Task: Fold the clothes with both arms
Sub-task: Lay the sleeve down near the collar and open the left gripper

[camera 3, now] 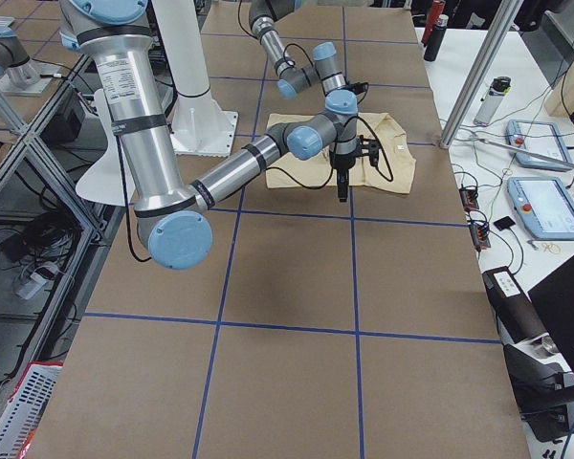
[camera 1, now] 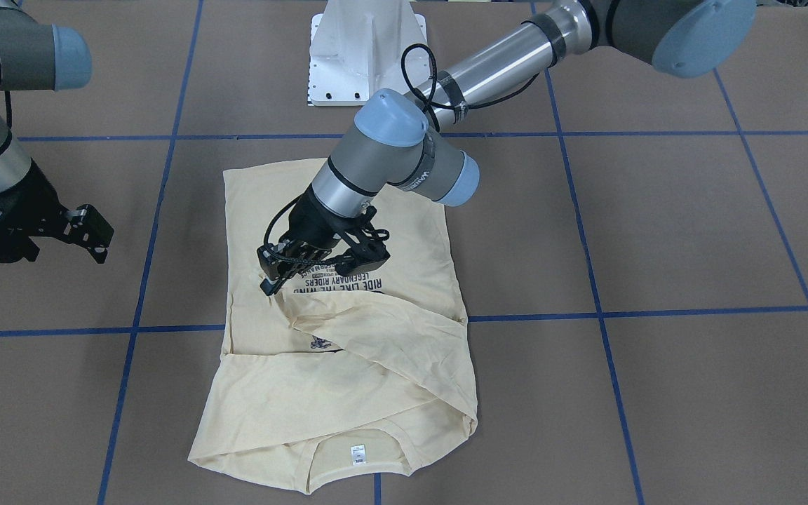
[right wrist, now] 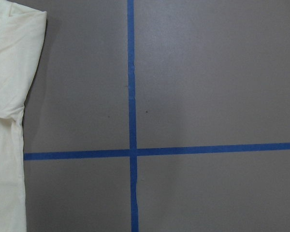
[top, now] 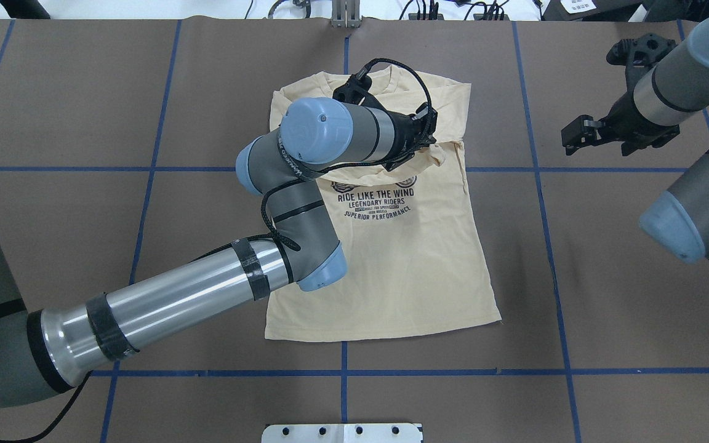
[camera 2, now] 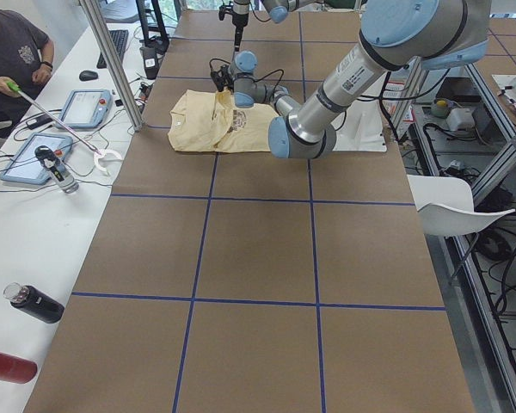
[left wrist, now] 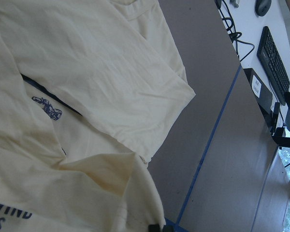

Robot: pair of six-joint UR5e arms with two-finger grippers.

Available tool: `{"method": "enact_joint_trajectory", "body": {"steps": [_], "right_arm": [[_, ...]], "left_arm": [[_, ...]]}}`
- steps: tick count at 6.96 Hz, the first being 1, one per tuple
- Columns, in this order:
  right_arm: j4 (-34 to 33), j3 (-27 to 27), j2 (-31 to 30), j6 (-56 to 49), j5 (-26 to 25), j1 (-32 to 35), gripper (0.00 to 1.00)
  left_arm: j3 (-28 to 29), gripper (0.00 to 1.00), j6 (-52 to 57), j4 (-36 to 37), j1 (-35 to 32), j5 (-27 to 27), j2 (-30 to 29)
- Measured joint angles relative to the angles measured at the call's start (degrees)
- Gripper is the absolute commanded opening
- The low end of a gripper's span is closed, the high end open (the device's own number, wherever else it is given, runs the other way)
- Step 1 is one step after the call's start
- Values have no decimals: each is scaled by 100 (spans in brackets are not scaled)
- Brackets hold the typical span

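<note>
A: Item one?
B: T-shirt [camera 1: 404, 245], cream-yellow, lying print-up on the brown desk [camera 1: 691, 280], sleeves [camera 1: 376, 344] lying folded in across its upper part.
A: Left gripper [camera 1: 272, 284]?
B: Hanging over the print [top: 376, 203], jaws clenching a raised fold of sleeve fabric.
A: Right gripper [camera 1: 94, 235]?
B: Hovering above bare desk, well apart from the T-shirt, jaws standing released, gripping nothing.

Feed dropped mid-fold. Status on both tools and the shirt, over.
Left tool shut on T-shirt, sleeve drawn across the print. Right tool open, hovering beside the shirt, off the cloth. No obstruction seen.
</note>
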Motion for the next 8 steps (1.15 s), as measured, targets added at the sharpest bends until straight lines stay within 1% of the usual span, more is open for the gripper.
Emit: {"method": "enact_joint_trajectory", "body": {"steps": [5,6,7,8], "right_arm": [[55,-153,33,2,-4,-3,100],[60,-154,47,26,0,-6,100],[60,-156,79,64,23,-7,100],[62,-148,114,114,121,-9,100]], "left_arm": [[-93,100,156,-141,-1,-26,2],[-296,100,255,-115,-12,-78,120],[-644,100,301,-46,-65,-267,379],[-1114,100,340,138,-189,-620,744]]}}
